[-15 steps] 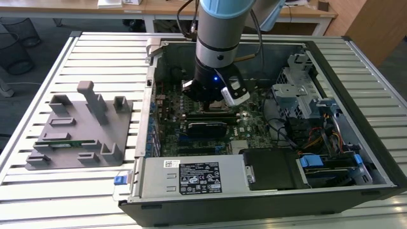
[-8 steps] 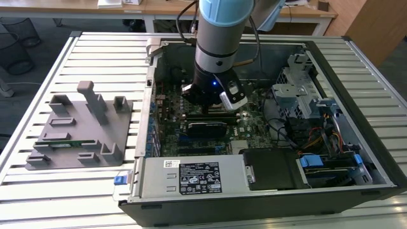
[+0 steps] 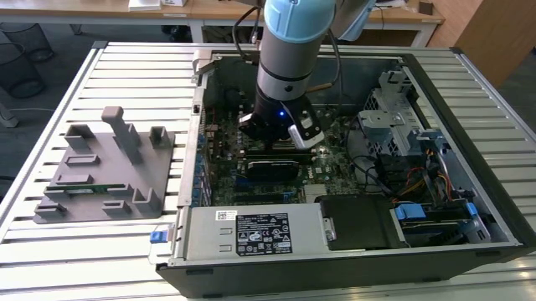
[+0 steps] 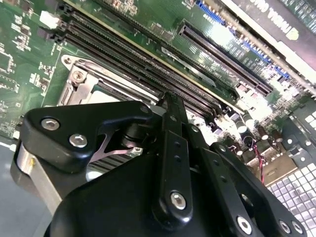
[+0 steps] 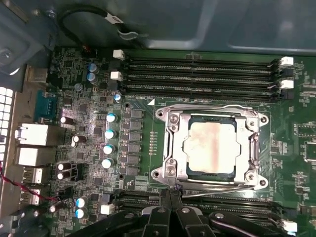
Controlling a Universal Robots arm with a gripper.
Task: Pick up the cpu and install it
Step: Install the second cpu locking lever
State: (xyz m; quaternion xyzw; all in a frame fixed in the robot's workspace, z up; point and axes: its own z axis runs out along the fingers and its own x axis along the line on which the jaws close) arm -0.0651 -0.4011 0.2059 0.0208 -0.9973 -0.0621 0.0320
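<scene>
The cpu (image 5: 212,148) lies flat in the motherboard socket, its silver top stained tan, with the metal socket frame (image 5: 170,143) closed over its edges. My gripper (image 5: 170,191) is shut, with its black fingertips together at the frame's edge beside the thin wire lever (image 5: 212,189). I cannot tell whether they touch the lever. In the second wrist view the gripper (image 4: 169,101) points down at the board next to the socket frame (image 4: 79,81). In the exterior view the arm (image 3: 289,69) reaches down into the open computer case.
Empty memory slots (image 5: 197,74) run along both sides of the socket. A graphics card (image 3: 277,168), the power supply (image 3: 251,232) and a drive cage (image 3: 393,119) crowd the case. A grey fixture (image 3: 109,169) holding a green memory stick (image 3: 92,187) sits at the exterior view's left.
</scene>
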